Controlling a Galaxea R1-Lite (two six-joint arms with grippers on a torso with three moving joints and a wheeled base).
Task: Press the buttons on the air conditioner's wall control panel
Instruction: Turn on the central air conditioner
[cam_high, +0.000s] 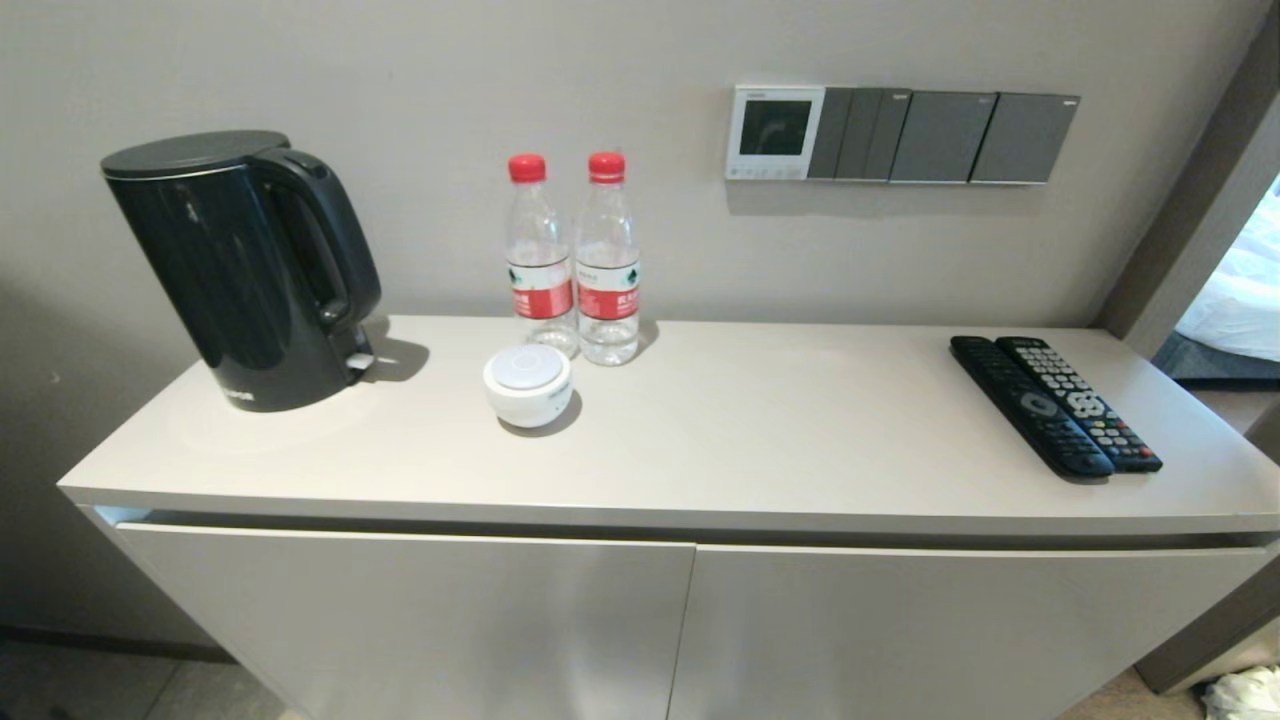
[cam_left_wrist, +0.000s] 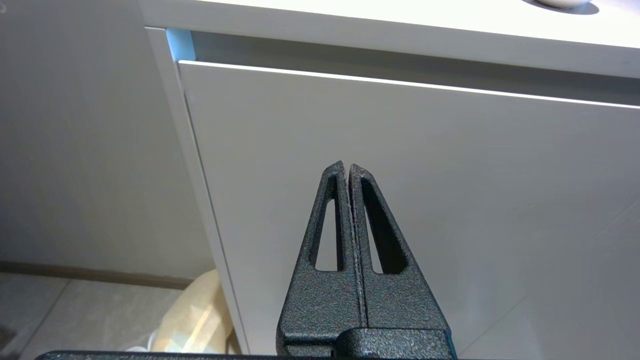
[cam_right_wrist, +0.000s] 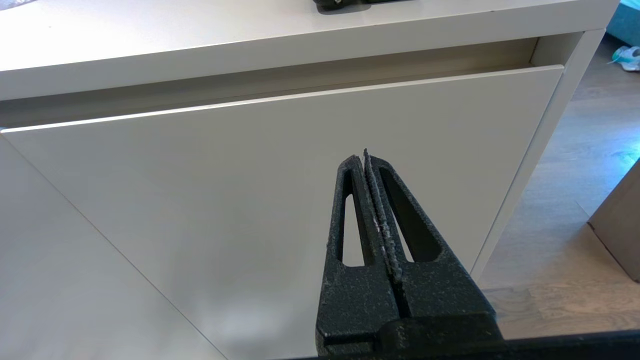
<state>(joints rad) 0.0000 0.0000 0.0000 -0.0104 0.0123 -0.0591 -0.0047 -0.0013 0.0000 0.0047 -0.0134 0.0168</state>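
Observation:
The air conditioner's wall control panel (cam_high: 775, 131) is a small white-framed square with a dark screen, mounted on the wall above the cabinet, right of centre. Its buttons (cam_high: 765, 172) are a row of tiny pale grey keys along its bottom edge. Neither gripper shows in the head view. My left gripper (cam_left_wrist: 347, 167) is shut and empty, low in front of the left cabinet door. My right gripper (cam_right_wrist: 364, 157) is shut and empty, low in front of the right cabinet door. Both are well below the cabinet top and far from the panel.
Dark grey switch plates (cam_high: 945, 137) sit right of the panel. On the cabinet top (cam_high: 760, 440) stand a black kettle (cam_high: 240, 270), two water bottles (cam_high: 575, 260), a white round container (cam_high: 527, 385) and two black remotes (cam_high: 1055, 402). A doorway opens at the far right.

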